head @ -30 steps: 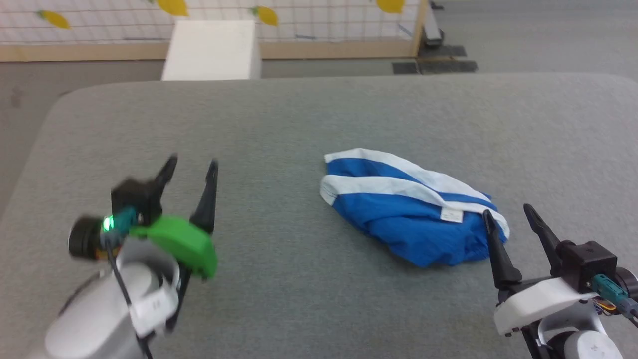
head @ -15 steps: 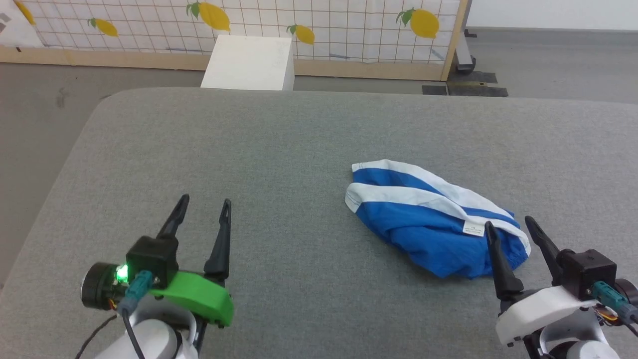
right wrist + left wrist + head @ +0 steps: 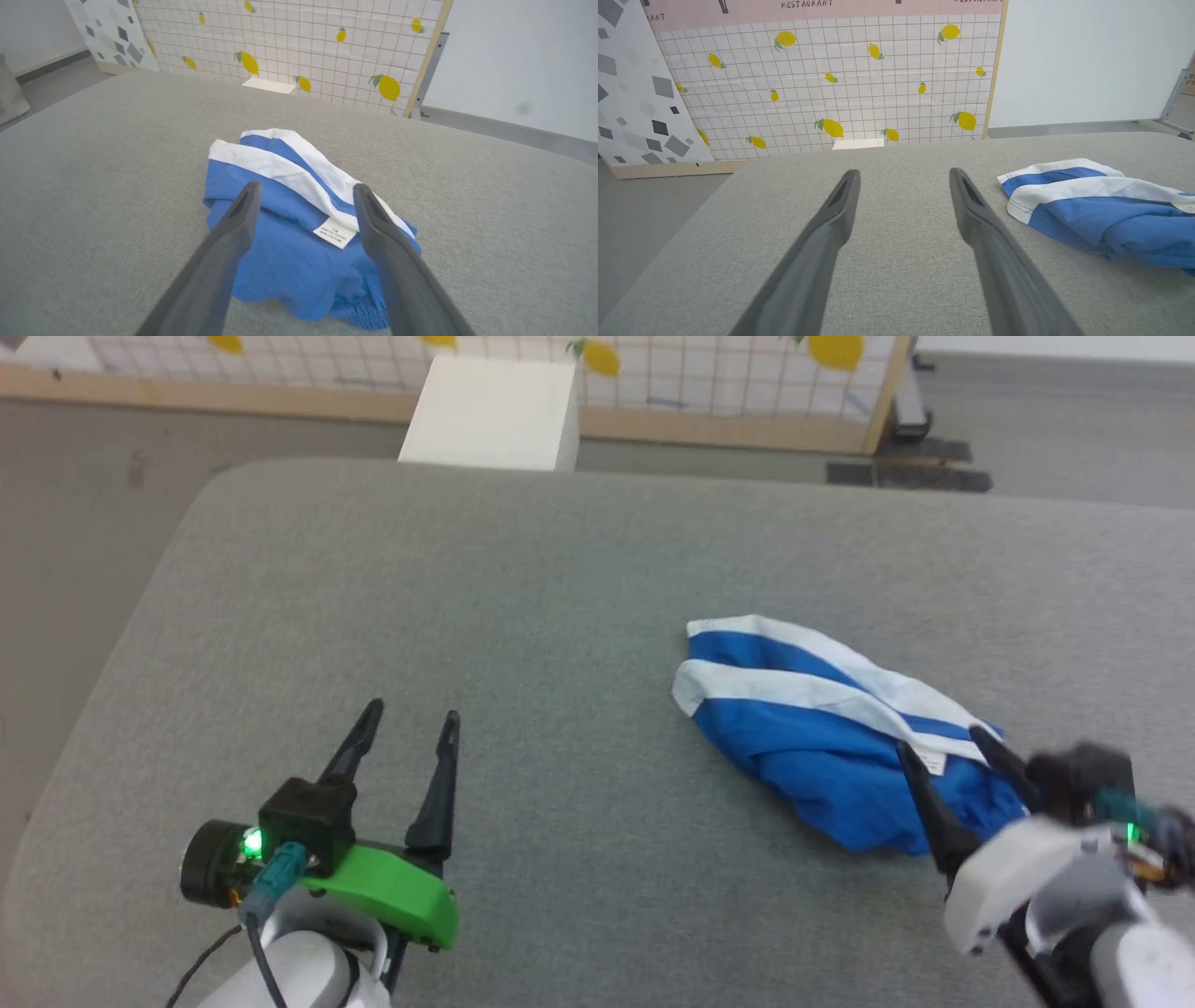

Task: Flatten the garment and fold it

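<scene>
gaping empty like the left hand, the right hand hangs by the rumpled, soft blue white-banded garment.

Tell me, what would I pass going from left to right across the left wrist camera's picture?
The speckled panel at the back left → the left hand, its two fingers apart → the garment, blue and white, lying crumpled at the right.

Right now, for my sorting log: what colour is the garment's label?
White label, tiny dark print; best in right wrist view.
</scene>
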Motion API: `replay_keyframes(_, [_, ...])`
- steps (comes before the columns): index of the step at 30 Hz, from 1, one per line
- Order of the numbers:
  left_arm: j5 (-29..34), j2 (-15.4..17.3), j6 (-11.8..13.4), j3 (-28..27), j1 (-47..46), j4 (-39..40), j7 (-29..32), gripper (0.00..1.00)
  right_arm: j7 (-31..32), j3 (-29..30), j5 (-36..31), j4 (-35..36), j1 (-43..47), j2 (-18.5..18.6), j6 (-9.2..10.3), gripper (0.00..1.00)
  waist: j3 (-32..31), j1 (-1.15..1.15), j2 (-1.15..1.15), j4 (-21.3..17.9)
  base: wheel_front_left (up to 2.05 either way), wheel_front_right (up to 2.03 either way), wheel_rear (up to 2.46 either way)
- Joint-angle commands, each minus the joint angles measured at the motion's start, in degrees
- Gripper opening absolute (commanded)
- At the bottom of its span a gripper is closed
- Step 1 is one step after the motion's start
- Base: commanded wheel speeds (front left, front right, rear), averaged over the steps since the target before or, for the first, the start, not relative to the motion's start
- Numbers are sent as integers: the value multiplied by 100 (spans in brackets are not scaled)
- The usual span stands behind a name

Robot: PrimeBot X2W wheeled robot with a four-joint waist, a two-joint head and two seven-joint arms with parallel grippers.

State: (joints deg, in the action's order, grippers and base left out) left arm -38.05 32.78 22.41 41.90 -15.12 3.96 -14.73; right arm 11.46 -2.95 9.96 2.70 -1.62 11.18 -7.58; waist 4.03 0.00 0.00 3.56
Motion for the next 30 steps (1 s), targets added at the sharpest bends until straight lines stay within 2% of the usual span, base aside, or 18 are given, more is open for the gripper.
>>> replay_keyframes(1, [41, -58, -42, 1, -76, -30, -27, 100, 346, -90, 165, 48, -281, 178, 9, 100, 267, 0, 0, 257, 0, 0, 0])
replay_keyframes(7, [114, -260, -131, -13, -165, -133, -27, 100, 2239, -395, 835, -341, -1088, 1075, 9, 100, 563, 0, 0, 593, 0, 0, 0])
replay_keyframes(10, [167, -357, -206, -26, -200, -196, -27, 100, 2905, -632, 1200, -554, -1397, 1511, 9, 100, 667, 0, 0, 754, 0, 0, 0])
replay_keyframes(14, [232, -474, -275, -84, -260, -266, -27, 100, 3244, -942, 1510, -705, -1691, 1916, 9, 100, 792, 0, 0, 924, 0, 0, 0])
replay_keyframes(22, [370, -671, -412, -191, -343, -362, -27, 100, 3111, -1628, 1689, -1131, -2069, 2332, 9, 100, 1007, 0, 0, 1121, 0, 0, 0])
replay_keyframes(24, [396, -713, -437, -215, -342, -394, -27, 100, 3080, -1765, 1758, -1215, -2114, 2365, 9, 0, 1017, 0, 0, 1138, 0, 0, 0])
replay_keyframes(30, [437, -812, -497, -269, -275, -531, -27, 100, 2747, -1885, 1777, -1233, -2251, 2423, 9, 0, 841, 0, 0, 1106, 0, 0, 0])
